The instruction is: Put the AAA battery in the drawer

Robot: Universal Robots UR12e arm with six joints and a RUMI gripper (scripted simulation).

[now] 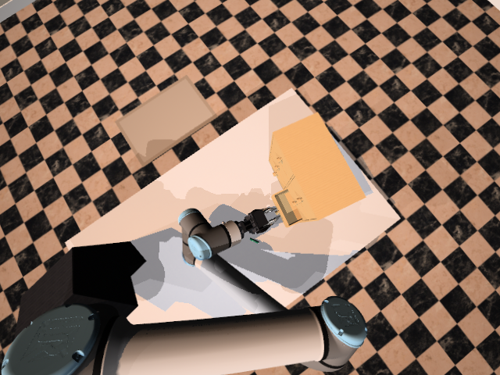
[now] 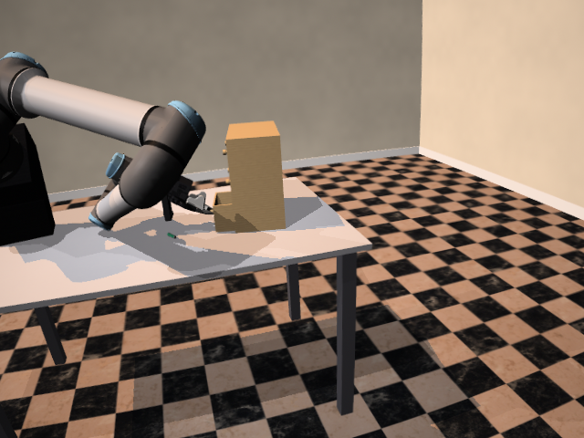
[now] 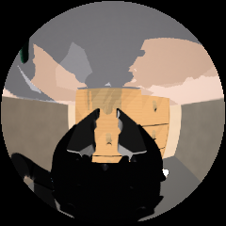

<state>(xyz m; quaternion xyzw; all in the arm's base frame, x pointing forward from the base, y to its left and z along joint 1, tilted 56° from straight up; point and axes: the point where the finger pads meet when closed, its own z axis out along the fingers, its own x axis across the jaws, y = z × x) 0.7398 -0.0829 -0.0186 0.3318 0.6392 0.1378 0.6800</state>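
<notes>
Gripper (image 1: 276,213) (image 2: 211,212) (image 3: 107,108) released, fingers partly spread, at the front of the open bottom drawer (image 1: 294,218) (image 2: 223,219) (image 3: 85,103); chest (image 1: 319,165) (image 2: 256,183) (image 3: 159,113) upright; green battery (image 1: 254,240) (image 2: 172,234) (image 3: 24,52) lies on the table (image 1: 209,173) (image 2: 264,252) (image 3: 171,58), apart from the drawer.

Pale table (image 1: 209,173) (image 2: 264,249), wooden chest (image 1: 319,165) (image 2: 256,183) upright, green battery (image 1: 254,240) (image 2: 172,234) lying flat

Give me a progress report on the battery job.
Done: a low drawer is pulled out; the chest stands upright.

In hand: the end effector is at its front, fingers apart.

Left: the green battery lies on the table, needing placement; then shutting. I can't confirm it's the right drawer.
</notes>
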